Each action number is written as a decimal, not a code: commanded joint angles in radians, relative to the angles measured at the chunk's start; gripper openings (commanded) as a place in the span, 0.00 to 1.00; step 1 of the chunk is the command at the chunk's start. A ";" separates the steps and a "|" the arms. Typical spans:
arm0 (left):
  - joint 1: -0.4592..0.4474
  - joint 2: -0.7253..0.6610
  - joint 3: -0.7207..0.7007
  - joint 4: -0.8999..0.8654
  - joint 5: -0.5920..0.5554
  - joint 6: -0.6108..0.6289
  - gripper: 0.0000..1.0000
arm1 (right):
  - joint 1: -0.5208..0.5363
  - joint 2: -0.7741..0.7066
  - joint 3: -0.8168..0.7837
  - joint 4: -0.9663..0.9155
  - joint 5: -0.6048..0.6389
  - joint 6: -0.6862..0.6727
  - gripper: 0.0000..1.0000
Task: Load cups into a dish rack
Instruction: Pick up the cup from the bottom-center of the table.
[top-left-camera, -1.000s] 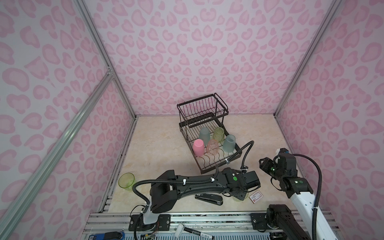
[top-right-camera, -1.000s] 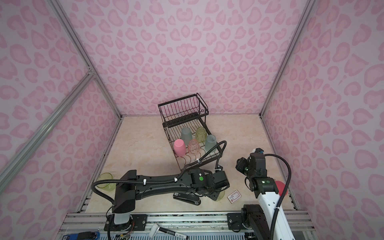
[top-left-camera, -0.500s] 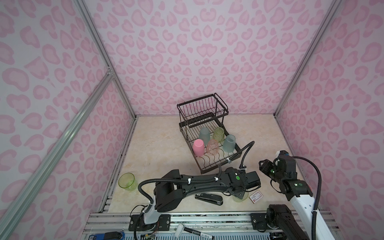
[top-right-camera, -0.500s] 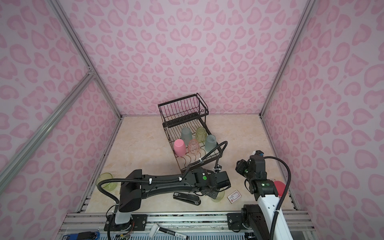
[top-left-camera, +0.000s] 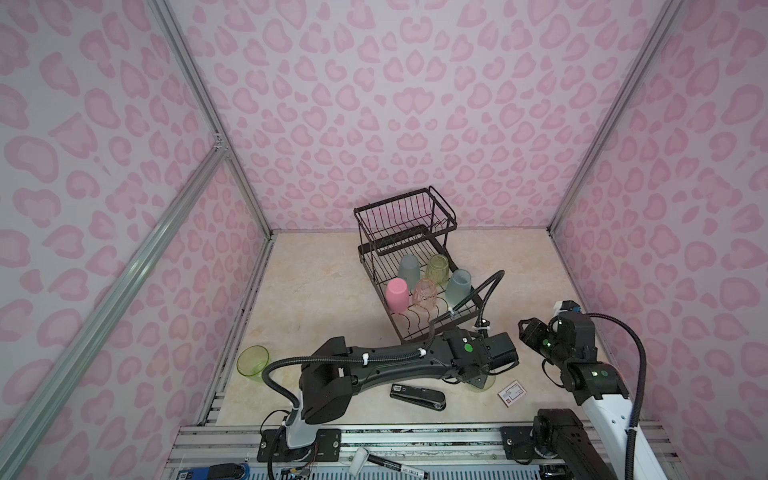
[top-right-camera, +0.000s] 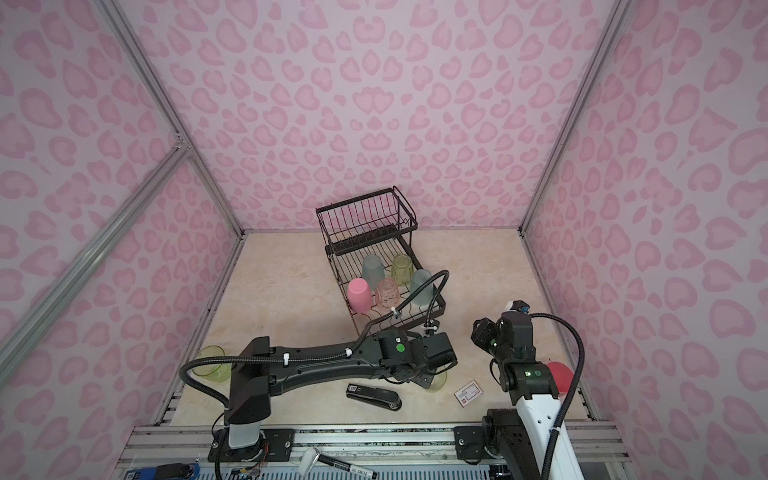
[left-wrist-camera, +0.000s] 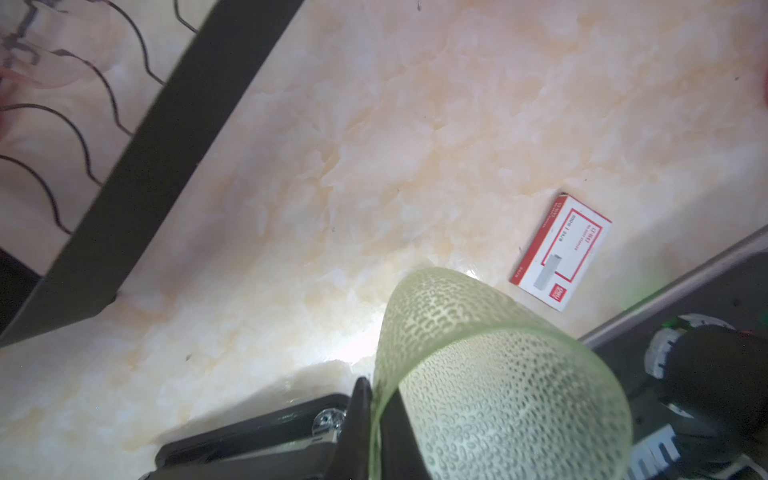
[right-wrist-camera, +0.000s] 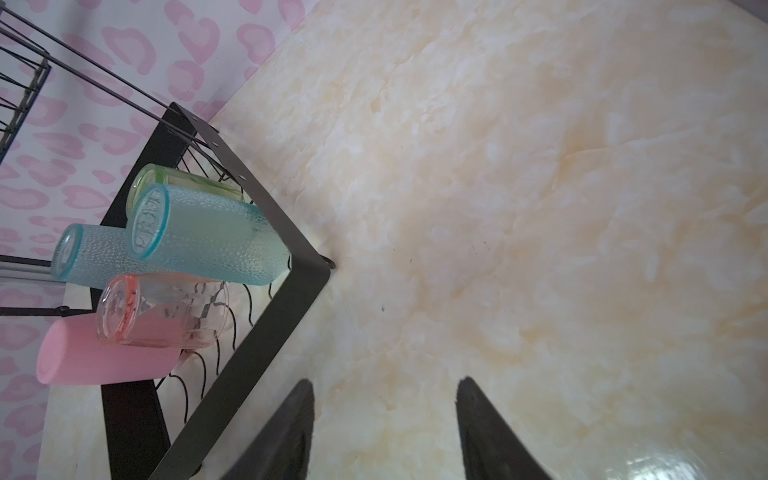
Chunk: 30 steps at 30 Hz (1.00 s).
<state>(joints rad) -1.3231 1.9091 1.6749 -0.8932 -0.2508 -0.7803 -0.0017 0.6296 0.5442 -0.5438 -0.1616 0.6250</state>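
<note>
Pink heart-patterned walls enclose a cream marble-patterned worktop (top-left-camera: 316, 291). Toward the back stands a black wire two-tier dish rack (top-left-camera: 405, 210).

Five cups stand mouth-down in the rack's lower tray. A frosted teal-blue plastic tumbler (top-left-camera: 409, 267) and a ribbed yellow-green tumbler (top-left-camera: 437, 268) are farther back. An opaque pink tumbler (top-left-camera: 396, 294), a clear ribbed pink tumbler (top-left-camera: 424, 294) and a second teal-blue tumbler (top-left-camera: 458, 286) are nearer the front.

The left end effector (left-wrist-camera: 376, 415) is clamped on the wall of a dimpled yellow-green plastic cup (left-wrist-camera: 498, 365), with one finger outside the wall and one inside. It is low over the worktop, near the rack's front corner. Whether this cup touches the surface cannot be told.

The right end effector (right-wrist-camera: 384, 419) has its fingers spread with nothing between them, over bare worktop beside the rack.

A translucent yellow-green cup (top-left-camera: 252, 360) stands upright at the worktop's left edge, well apart from the rack. A black stapler (top-left-camera: 417, 397) lies near the front edge, below the left arm. A small red-and-white staple box (top-left-camera: 512, 392) lies near the gripped cup.
</note>
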 joint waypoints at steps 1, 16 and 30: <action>0.019 -0.100 -0.050 0.027 -0.027 -0.005 0.03 | 0.010 -0.002 0.008 0.015 -0.004 -0.002 0.58; 0.162 -0.530 -0.405 0.353 0.008 -0.060 0.03 | 0.384 0.111 0.129 0.074 0.224 0.139 0.61; 0.332 -0.899 -0.779 0.796 0.044 -0.109 0.03 | 0.500 0.247 0.227 0.198 0.152 0.403 0.61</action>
<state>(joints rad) -1.0096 1.0363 0.9298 -0.2722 -0.2302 -0.8818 0.4946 0.8635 0.7650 -0.4053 0.0216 0.9352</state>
